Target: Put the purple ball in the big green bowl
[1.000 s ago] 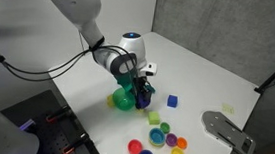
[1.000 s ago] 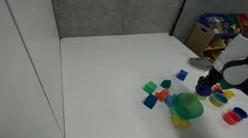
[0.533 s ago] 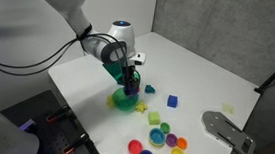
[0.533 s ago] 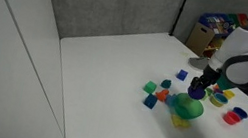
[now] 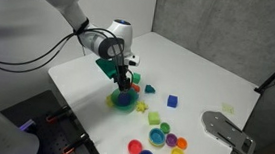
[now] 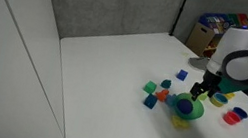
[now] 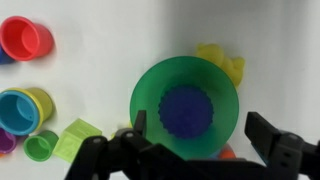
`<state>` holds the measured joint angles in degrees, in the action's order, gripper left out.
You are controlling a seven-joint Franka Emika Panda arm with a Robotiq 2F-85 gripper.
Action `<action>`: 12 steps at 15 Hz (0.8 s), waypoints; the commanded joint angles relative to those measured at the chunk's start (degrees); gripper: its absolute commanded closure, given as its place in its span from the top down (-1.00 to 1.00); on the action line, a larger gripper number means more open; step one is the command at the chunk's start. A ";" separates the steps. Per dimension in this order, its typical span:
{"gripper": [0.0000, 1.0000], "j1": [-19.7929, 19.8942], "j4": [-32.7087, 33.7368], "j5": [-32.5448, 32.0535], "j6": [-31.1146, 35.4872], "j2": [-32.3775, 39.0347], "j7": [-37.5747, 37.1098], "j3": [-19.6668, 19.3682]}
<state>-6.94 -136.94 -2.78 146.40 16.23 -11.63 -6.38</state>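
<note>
The big green bowl (image 7: 150, 95) fills the middle of the wrist view, and the purple ball (image 7: 186, 110) lies in its bottom as a dark round shape. My gripper (image 7: 200, 135) hangs straight above the bowl, open, its two black fingers standing wide on either side of the bowl's near rim with nothing between them. In both exterior views the gripper (image 5: 123, 84) (image 6: 200, 90) points down just above the bowl (image 5: 116, 102) (image 6: 175, 112), and the ball (image 5: 124, 99) (image 6: 185, 107) shows inside it.
A yellow toy (image 7: 222, 62) lies against the bowl. Several coloured cups (image 5: 157, 139) cluster toward the table's near edge; a red cup (image 7: 25, 38) and a small green cup (image 7: 42, 147) show in the wrist view. A blue cube (image 5: 172, 100) and a grey metal plate (image 5: 228, 130) lie beyond.
The gripper was shut on the ball beside the bowl; it moved over the bowl and opened. The ball now lies in the bowl.
</note>
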 commanded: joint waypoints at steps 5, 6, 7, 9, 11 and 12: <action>1.00 3.33 3.30 1.37 -19.07 -10.33 0.49 3.54; 1.00 3.42 3.60 1.20 -20.73 -11.67 0.46 3.72; 1.00 3.49 3.67 0.98 -22.16 -13.28 0.38 3.88; 1.00 3.56 3.32 -1.50 -23.25 -16.51 -0.95 4.04; 1.00 4.04 2.75 -2.44 -24.36 -19.57 -0.33 4.22; 1.00 4.51 2.38 -2.23 -25.30 -21.22 0.57 4.10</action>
<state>-4.29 -133.38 -3.58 123.83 0.05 -11.33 -3.19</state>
